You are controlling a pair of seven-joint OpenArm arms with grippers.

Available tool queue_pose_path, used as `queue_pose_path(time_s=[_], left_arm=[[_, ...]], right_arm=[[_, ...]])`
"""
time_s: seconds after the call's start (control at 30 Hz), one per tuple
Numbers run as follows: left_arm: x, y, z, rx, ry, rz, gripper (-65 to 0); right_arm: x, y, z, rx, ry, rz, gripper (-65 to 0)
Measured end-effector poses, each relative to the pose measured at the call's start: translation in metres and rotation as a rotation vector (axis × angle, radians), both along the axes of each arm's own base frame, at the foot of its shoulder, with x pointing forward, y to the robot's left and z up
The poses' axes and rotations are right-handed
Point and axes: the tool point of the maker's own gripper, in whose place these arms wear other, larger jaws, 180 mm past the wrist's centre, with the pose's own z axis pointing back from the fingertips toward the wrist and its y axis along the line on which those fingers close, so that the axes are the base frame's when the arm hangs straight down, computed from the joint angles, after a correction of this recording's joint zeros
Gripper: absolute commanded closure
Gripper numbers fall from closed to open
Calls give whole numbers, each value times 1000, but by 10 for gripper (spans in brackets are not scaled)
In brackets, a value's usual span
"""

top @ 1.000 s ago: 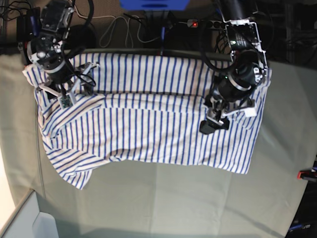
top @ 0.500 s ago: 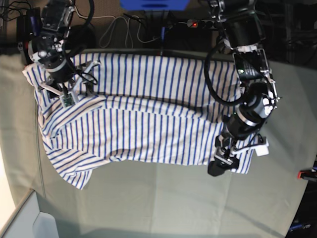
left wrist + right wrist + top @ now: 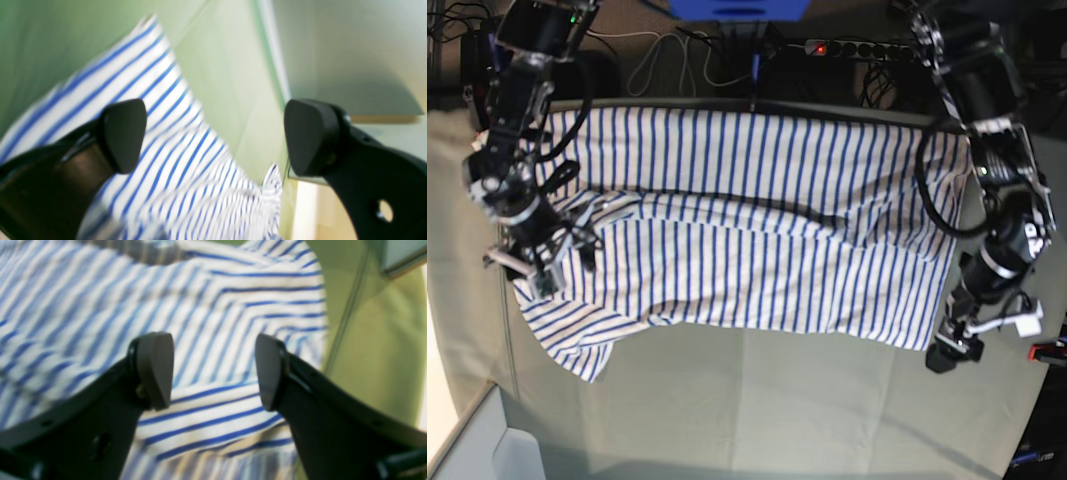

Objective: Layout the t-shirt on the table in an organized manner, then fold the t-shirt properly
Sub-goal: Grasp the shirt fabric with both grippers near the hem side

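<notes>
The white, blue-striped t-shirt (image 3: pixel 747 230) lies spread across the far half of the grey-green table (image 3: pixel 827 410), with its lower left part bunched. My left gripper (image 3: pixel 954 345) is open and empty, just off the shirt's near right corner above bare table. In the left wrist view the gripper (image 3: pixel 213 136) is wide open, with the shirt (image 3: pixel 173 140) below its left finger. My right gripper (image 3: pixel 532 270) is open over the shirt's left edge. In the right wrist view the gripper (image 3: pixel 213 371) hovers above the striped fabric (image 3: pixel 213 306), holding nothing.
A red clamp (image 3: pixel 1049 352) sits at the table's right edge, close to my left gripper. A power strip (image 3: pixel 857 47) and cables lie behind the table's far edge. A pale grey box (image 3: pixel 487 450) stands at the near left corner.
My left gripper has moved up and to the near right, off the shirt's right part to beyond its near right corner. My right gripper has moved nearer along the shirt's left edge. The shirt's right side lies flatter.
</notes>
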Motion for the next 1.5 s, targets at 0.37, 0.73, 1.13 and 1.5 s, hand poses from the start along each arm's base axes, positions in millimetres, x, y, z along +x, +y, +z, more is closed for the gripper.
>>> queue_pose_path(time_s=[0.37,0.73,1.13,1.5], left_arm=[[64,29,-32,289,238,-15,-641],[72,-7,-91,646,217,-202,-641],[71,-15,-97,878,178,-340,-638],[45,-19,-122,880,188,-371,-499]], right_arm=[[83,-60,-21,55,120,-55,-390],[115,-93,-24,131,58,-206,-390],[108,-129,-37,90,-16,-386,-390],[93,-128,-51,85,3,-382,-390]])
